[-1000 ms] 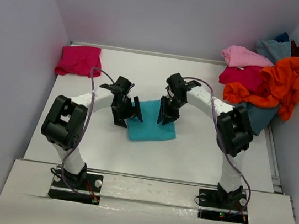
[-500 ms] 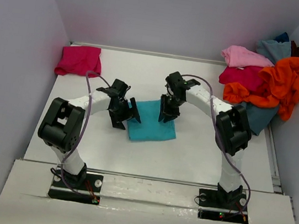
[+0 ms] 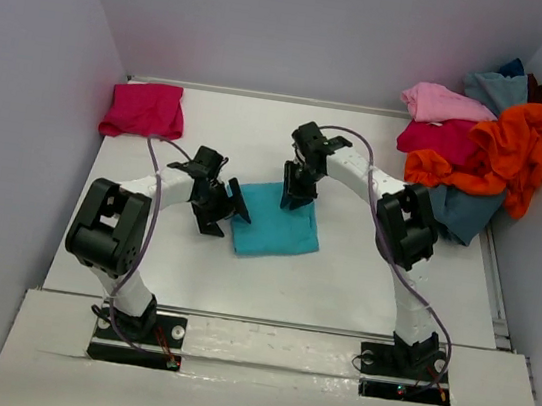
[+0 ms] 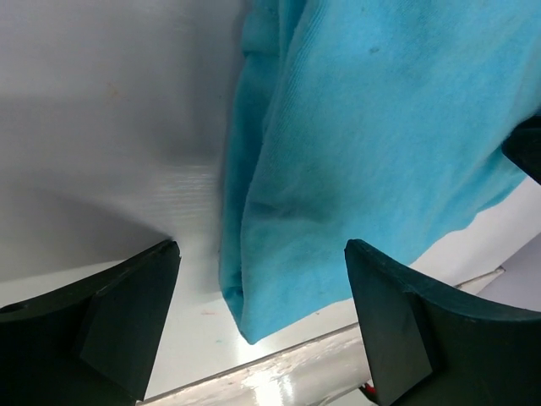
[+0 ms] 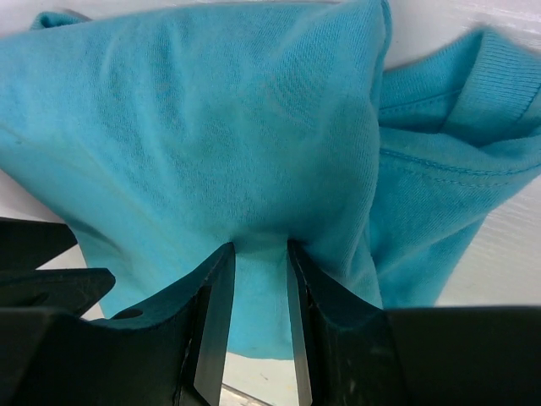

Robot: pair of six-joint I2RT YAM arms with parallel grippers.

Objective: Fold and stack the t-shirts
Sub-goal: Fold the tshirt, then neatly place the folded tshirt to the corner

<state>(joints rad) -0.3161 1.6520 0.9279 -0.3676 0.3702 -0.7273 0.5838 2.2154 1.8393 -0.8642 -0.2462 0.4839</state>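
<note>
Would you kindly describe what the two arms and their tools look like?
The left arm and right arm both have white links and bulky black joints. A thin purple cable loops along each. The left tool and right tool are black, each with two flat, wedge-shaped fingers.

Robot lab cell, plain walls [image 3: 326, 29], wht table [image 3: 362, 276]

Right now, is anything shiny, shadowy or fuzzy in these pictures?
Left wrist view: a bright glare streak low on the table, grey shadow left of the turquoise t-shirt. Right wrist view: cloth weave sharp, right pincer dark. Top view: soft, even light.
</note>
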